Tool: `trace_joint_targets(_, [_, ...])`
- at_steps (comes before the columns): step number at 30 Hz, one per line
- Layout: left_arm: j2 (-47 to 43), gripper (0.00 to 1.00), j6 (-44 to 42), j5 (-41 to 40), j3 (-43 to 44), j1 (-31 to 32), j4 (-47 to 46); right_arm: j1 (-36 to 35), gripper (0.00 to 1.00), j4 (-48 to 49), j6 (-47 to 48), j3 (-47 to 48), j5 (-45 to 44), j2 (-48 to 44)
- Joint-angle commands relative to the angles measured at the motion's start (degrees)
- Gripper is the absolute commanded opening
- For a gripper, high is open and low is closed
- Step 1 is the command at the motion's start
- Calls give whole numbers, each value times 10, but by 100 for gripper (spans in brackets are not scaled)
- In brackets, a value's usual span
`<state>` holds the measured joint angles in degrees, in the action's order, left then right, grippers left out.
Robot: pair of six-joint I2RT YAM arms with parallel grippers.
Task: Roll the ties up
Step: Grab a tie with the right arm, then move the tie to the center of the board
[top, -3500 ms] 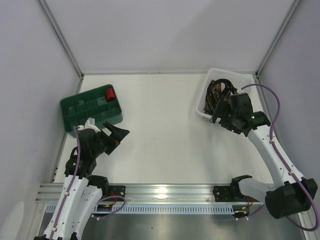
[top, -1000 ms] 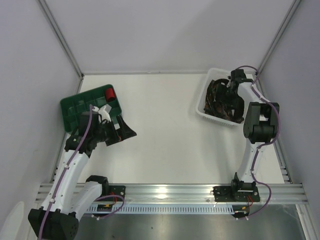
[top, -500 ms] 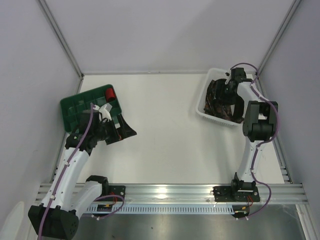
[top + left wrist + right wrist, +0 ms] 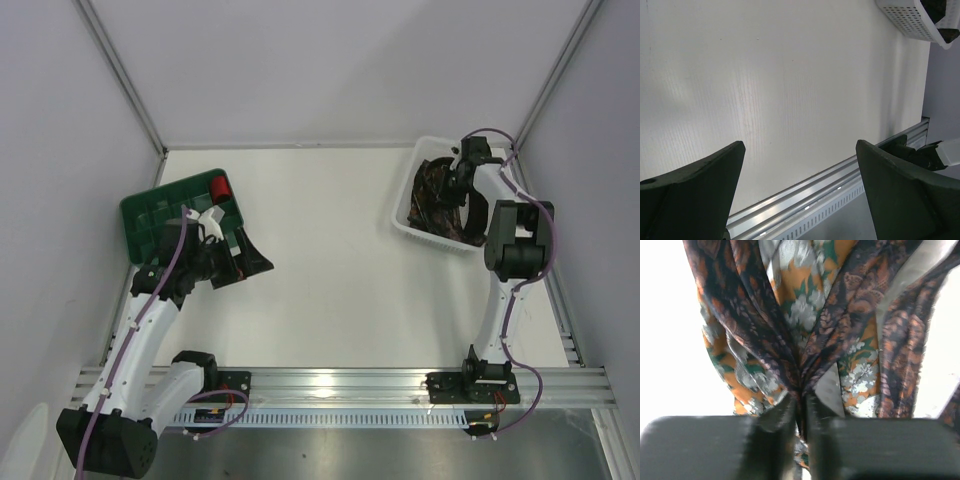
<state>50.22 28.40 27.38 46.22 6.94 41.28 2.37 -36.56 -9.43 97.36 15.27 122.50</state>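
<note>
My right pincer (image 4: 801, 407) is pinched on a gathered fold of the ties (image 4: 807, 325). In the wrist view the two dark fingers (image 4: 775, 432) are nearly together, with the patterned cloth caught in the slit between them. From there the cloth fans away from the pinch in several folds of dark navy, orange and green with pale flowers. I cannot tell how many ties are in the pinch.

From above, the ties (image 4: 432, 195) lie heaped in the white basket (image 4: 408, 222) at the far right corner of the desk (image 4: 320, 240). My right pincer (image 4: 458, 188) reaches down into that heap.

My left pincer (image 4: 800, 170) is spread wide and grips nothing. Bare desk (image 4: 765, 75) shows between its fingers (image 4: 695, 192), and the perforated basket (image 4: 905, 22) shows at the far edge of that view. From above, the left pincer (image 4: 250, 260) hangs over the left side of the desk, just beside the near right corner of the green tray (image 4: 150, 215). A small red roll (image 4: 220, 186) sits in one of the tray's far compartments.
</note>
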Motion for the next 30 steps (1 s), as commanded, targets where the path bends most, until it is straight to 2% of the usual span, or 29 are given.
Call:
trace_joint_targets(1, [-4, 100, -5, 6, 27, -6, -12, 3, 2, -36, -43, 80, -31, -3])
trace_joint_targets(6, [-10, 100, 14, 12, 26, -6, -27, 6, 0, -111, -117, 178, -40, -31])
trace_joint_targets(10, [-26, 100, 29, 26, 27, -5, -43, 18, 0, -128, -183, 199, -24, -91])
trace_joint_targets(15, [-51, 100, 24, 20, 40, -5, -27, 42, 0, -68, -298, 142, 90, -201])
trace_joint_targets(20, [-84, 100, 30, 24, 45, -5, -15, 31, 0, -43, -344, 132, 148, -267])
trace_joint_targets(24, [-93, 100, 32, 28, 55, -5, -7, 9, 0, -16, -374, 155, 165, -312])
trace_joint_targets(30, [-102, 100, 38, 37, 70, -5, -12, -22, 0, 41, -485, 179, 226, -360])
